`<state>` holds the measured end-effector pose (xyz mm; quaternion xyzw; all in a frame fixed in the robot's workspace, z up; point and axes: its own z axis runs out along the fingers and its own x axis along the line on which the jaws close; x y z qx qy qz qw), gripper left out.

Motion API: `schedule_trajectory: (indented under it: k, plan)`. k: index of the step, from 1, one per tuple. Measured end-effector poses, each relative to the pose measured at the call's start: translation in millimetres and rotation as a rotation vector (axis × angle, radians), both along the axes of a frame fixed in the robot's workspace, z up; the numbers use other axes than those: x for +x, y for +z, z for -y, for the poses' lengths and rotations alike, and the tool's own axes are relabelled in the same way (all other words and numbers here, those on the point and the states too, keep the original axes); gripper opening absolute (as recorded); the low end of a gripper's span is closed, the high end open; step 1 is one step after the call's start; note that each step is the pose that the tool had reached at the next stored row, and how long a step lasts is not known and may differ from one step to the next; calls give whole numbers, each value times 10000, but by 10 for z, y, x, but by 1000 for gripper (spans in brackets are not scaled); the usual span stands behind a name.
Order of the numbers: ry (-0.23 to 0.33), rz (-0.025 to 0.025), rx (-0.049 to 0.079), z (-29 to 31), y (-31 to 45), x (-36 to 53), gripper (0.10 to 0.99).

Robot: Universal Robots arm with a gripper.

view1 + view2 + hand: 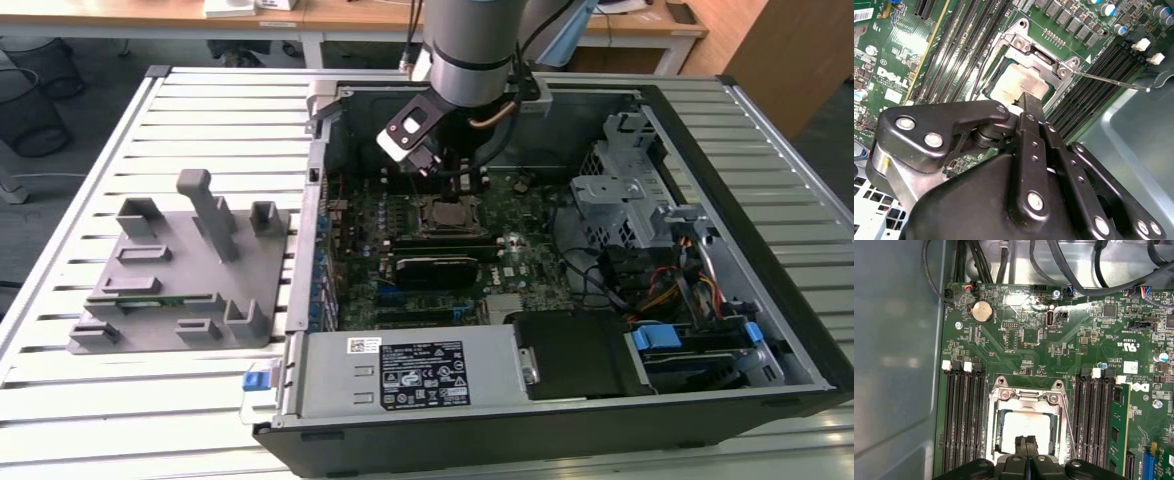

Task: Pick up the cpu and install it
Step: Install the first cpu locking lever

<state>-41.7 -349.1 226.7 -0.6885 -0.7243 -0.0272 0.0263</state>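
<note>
The cpu (1026, 426) is a silvery square chip lying flat in the motherboard socket, with the metal retention frame (1026, 395) around it. It also appears in the second wrist view (1015, 82) and, small, in the exterior view (447, 213). My gripper (1026, 441) hangs straight over the chip's near edge with its two black fingers pressed together and nothing between them. In the second wrist view the fingertips (1030, 102) sit just above the cpu; whether they touch it is unclear. The thin socket lever (1109, 81) sticks out to one side.
The open computer case (747, 130) lies on a slatted table. A grey fixture block (187, 270) stands on the exterior view's left. Memory slots (961, 415) flank the socket. Cables (1064, 270), a drive cage (627, 190) and the power supply (414, 370) crowd the case.
</note>
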Motion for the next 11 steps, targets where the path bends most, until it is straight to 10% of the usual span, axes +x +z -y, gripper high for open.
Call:
schedule_trajectory:
  k: [11]
  plan:
    - [-3, 1, 2, -1, 255, 0, 106]
